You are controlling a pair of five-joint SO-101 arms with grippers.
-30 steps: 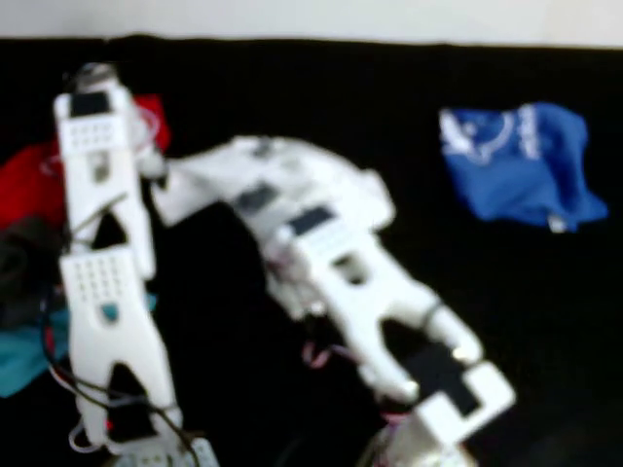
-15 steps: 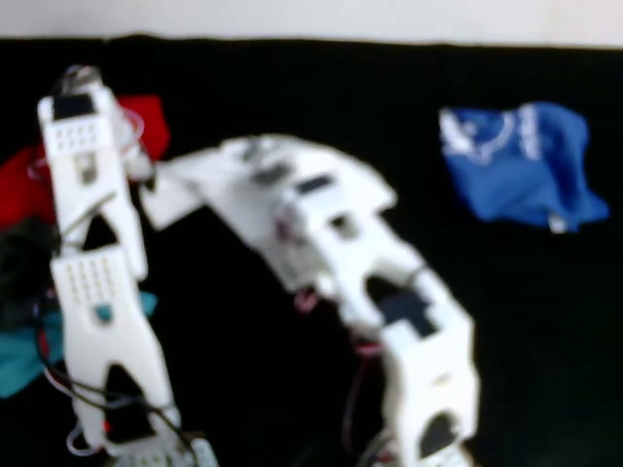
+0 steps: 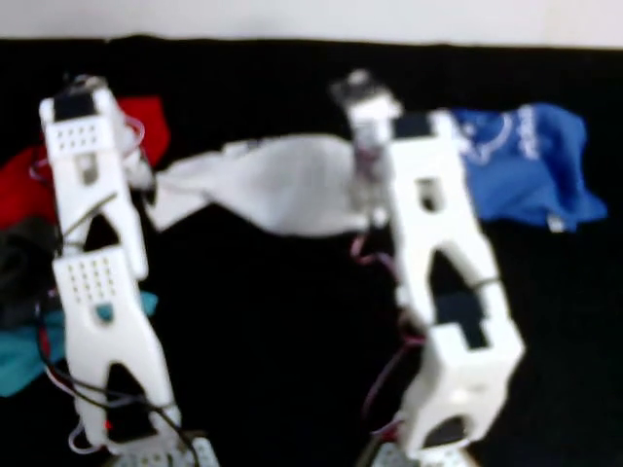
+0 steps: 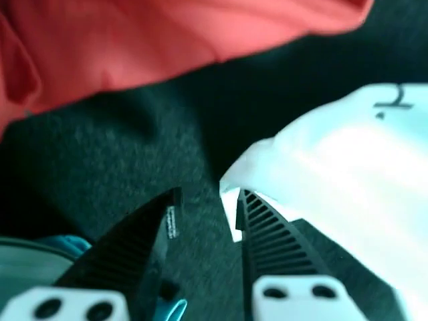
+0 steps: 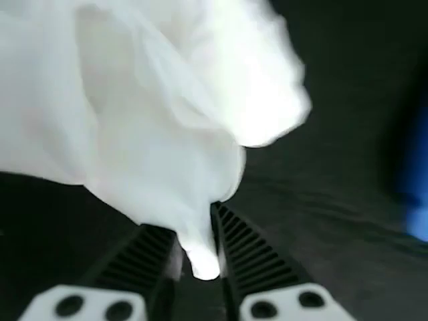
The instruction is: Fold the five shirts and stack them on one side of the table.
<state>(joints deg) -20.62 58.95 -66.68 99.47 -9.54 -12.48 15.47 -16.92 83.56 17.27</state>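
strong light burns the white shirt to a glare in the right wrist view, its folds nearly washed out. the black table soaks up light in the high view, hiding any shadows. the red shirt glows evenly; the left arm and right arm shine pale.

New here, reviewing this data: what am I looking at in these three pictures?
A left arm and a right arm, small white robots, sit side by side at a black table. One picture looks down from a fixed camera; the other two come from a camera on each arm's wrist, looking along its gripper. On the table lie a white shirt between the arms, a blue shirt by the right arm, a red shirt and a teal shirt by the left. The right gripper pinches a fold of the white shirt. The left gripper sits at its other end, jaws apart.
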